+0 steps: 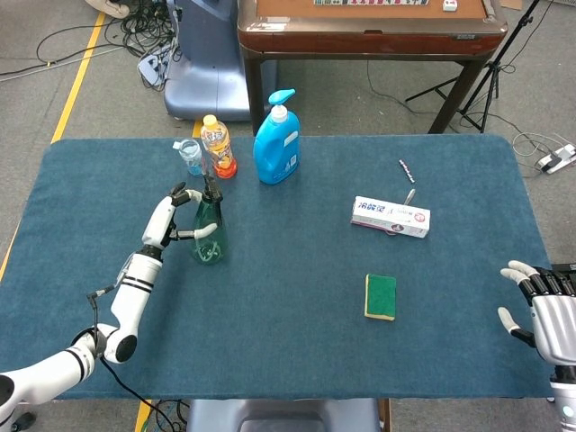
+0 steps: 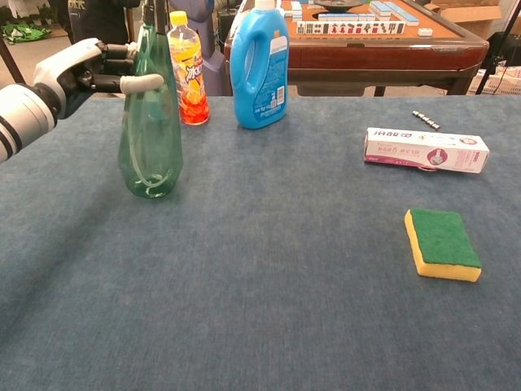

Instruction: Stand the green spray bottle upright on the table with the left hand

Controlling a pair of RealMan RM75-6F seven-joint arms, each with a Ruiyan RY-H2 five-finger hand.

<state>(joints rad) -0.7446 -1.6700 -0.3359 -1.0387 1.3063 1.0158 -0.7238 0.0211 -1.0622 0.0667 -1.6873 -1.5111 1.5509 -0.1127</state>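
The green spray bottle (image 1: 208, 238) (image 2: 150, 138) stands upright on the blue table cloth (image 1: 288, 342), left of centre, with its base on the surface. My left hand (image 1: 174, 216) (image 2: 88, 68) is at its left side and holds the upper part: the thumb crosses the front of the neck and the fingers reach behind. The black trigger head tops the bottle in the head view and is cut off by the top edge of the chest view. My right hand (image 1: 543, 307) hovers at the table's front right corner, fingers spread, holding nothing.
Behind the bottle stand an orange drink bottle (image 1: 218, 146) (image 2: 188, 72), a small cup (image 1: 191, 156) and a blue detergent bottle (image 1: 275, 139) (image 2: 259, 69). To the right lie a toothpaste box (image 1: 390, 216) (image 2: 426, 149), a pen (image 1: 407, 171) and a green-yellow sponge (image 1: 380, 296) (image 2: 443, 243).
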